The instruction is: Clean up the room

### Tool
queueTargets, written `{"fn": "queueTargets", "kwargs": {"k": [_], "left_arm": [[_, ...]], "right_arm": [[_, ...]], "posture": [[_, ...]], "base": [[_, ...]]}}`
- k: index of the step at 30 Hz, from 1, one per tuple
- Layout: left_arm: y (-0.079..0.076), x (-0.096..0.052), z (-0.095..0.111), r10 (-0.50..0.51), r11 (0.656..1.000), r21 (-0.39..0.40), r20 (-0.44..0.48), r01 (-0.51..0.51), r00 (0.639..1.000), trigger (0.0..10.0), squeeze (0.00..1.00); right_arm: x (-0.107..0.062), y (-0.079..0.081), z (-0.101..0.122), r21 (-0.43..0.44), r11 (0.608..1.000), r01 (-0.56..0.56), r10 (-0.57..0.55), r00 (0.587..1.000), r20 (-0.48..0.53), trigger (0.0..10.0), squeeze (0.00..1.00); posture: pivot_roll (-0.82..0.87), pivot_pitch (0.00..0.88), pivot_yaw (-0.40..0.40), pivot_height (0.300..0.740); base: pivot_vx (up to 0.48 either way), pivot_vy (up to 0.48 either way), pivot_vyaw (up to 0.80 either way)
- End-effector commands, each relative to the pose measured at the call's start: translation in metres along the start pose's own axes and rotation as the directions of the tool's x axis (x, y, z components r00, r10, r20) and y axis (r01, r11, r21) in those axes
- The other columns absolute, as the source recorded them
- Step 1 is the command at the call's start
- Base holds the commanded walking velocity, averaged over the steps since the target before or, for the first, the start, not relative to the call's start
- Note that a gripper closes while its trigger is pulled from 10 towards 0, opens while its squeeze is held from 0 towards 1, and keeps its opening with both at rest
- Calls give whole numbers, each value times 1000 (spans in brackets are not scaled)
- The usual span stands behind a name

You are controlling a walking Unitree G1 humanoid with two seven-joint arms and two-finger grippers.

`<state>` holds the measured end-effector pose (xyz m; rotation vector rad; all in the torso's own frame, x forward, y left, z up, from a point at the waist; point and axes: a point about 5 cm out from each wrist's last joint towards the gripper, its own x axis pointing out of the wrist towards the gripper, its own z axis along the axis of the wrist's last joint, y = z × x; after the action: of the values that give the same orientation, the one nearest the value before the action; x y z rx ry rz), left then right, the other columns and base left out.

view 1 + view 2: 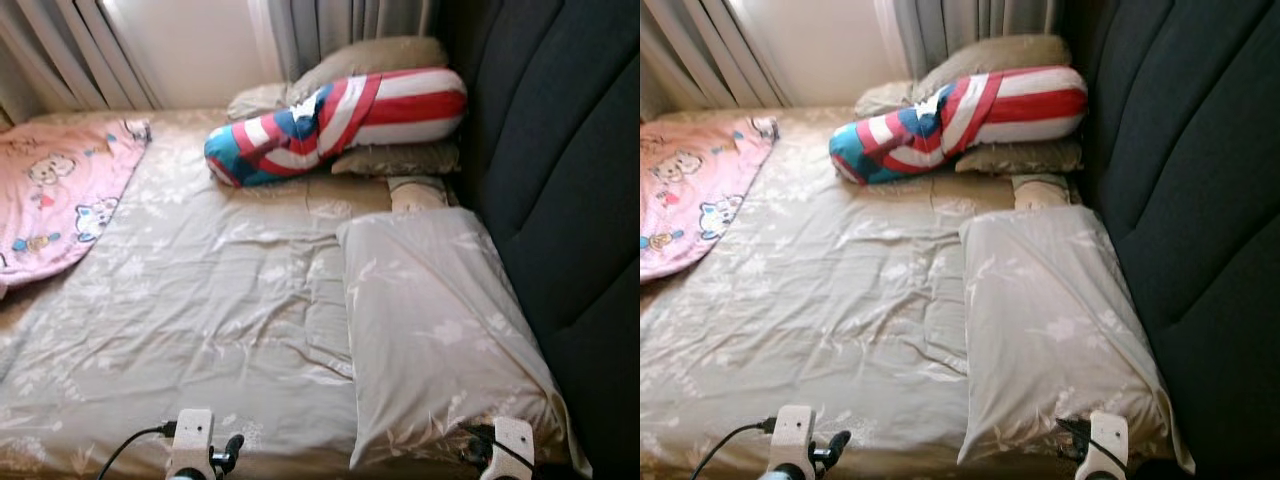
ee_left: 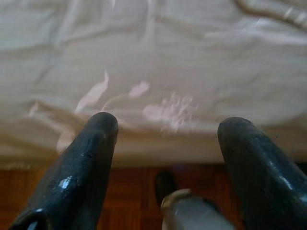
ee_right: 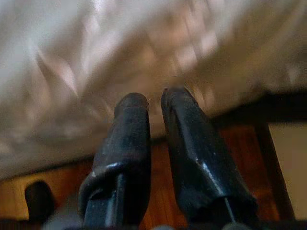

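A bed with a rumpled beige flowered sheet [image 1: 200, 310] lies before me. A matching pillow [image 1: 430, 320] rests flat at the right, close to the near edge. At the head, a red, white and blue bolster [image 1: 330, 120] leans on beige cushions [image 1: 370, 55]. A pink cartoon blanket [image 1: 50, 195] covers the far left corner. My left gripper [image 2: 168, 129] is open and empty, low at the bed's near edge, pointing at the sheet. My right gripper [image 3: 154, 103] is shut with nothing in it, just below the pillow's near corner. Both wrists [image 1: 190, 445] [image 1: 512, 445] sit at the bed's front edge.
A dark padded headboard [image 1: 560, 170] runs along the right side. Grey curtains [image 1: 90, 50] and a bright wall stand behind the bed. Wooden floor [image 2: 129, 191] lies under the bed's edge. A small beige cushion [image 1: 415, 190] lies between the pillow and the bolster.
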<state>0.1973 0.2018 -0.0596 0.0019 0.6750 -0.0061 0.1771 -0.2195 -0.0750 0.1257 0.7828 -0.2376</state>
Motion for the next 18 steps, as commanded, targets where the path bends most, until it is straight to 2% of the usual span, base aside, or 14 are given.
{"fn": "queueTargets", "kwargs": {"k": [1,2,3,4,5,10,18], "left_arm": [[4,-1,-10,12,999,30,-56,-10,998,10000,0],[4,-1,-11,15,999,30,-63,-13,998,10000,0],[4,-1,-13,19,999,29,-74,-17,997,10000,0],[5,-1,-14,22,999,28,-80,-20,997,10000,0],[5,-1,-15,28,999,30,-93,-25,995,10000,0],[5,-2,-23,45,999,34,-143,-40,989,10000,0],[1,-2,-27,49,999,25,-166,-46,985,10000,0]], "right_arm": [[-4,-5,-17,-26,999,23,-25,997,-74,10000,0],[-5,-6,-19,-30,999,29,-31,996,-85,10000,0],[-5,-6,-21,-28,999,29,-31,995,-96,10000,671],[-6,-6,-22,-26,999,28,-30,994,-101,10000,671],[-6,-6,-23,-26,999,27,-30,994,-105,10000,1000],[-5,0,-25,-39,999,7,-11,993,-120,10000,1000],[-7,4,-32,-50,999,-4,-4,988,-153,10000,1000]], "posture": [[-42,23,26,740],[-42,23,26,740],[-42,15,28,740],[-42,15,28,740],[-47,6,32,740],[-55,0,36,740],[-60,0,35,740]], "base": [[0,0,0],[0,0,0],[0,0,0],[0,0,0],[0,0,0],[0,0,0],[0,0,0]]}}
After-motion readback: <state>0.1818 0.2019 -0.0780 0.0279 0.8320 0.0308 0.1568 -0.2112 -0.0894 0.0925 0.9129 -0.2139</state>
